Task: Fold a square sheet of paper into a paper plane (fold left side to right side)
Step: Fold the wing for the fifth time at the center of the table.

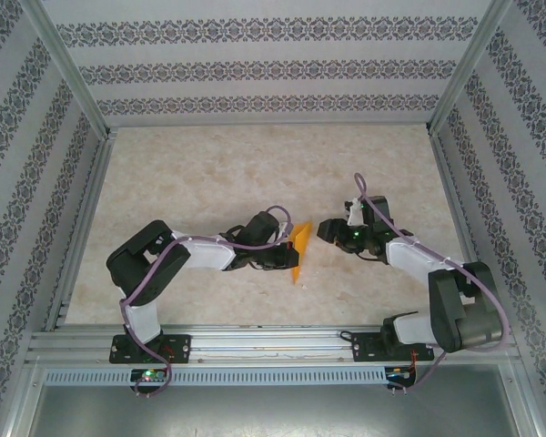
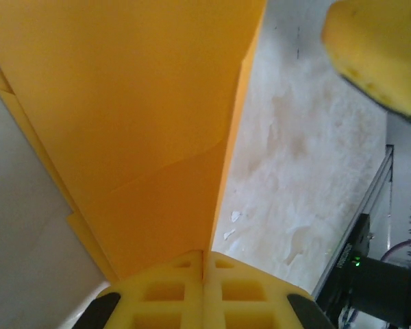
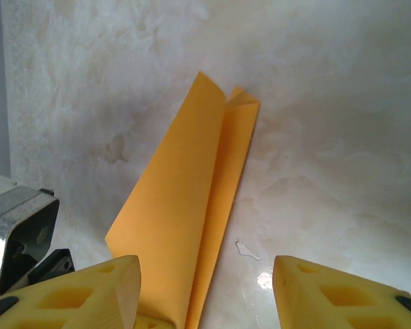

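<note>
The orange paper (image 1: 300,244) is folded into a slim, layered wedge like a paper plane and stands on edge in the middle of the table. My left gripper (image 1: 288,251) is shut on its near end. In the left wrist view the yellow pads (image 2: 164,295) press together on the paper (image 2: 137,123), which fans away from them. My right gripper (image 1: 325,228) is open just to the right of the paper, not touching it. In the right wrist view its fingers (image 3: 89,288) straddle the lower end of the paper (image 3: 192,199), with the gripper (image 3: 207,277) about half open.
The pale marbled tabletop (image 1: 255,173) stretches away behind both arms. Metal frame posts and patterned walls (image 1: 255,68) enclose the table. A small white speck (image 3: 246,250) lies on the table beside the paper. A right fingertip (image 2: 380,48) shows in the left wrist view.
</note>
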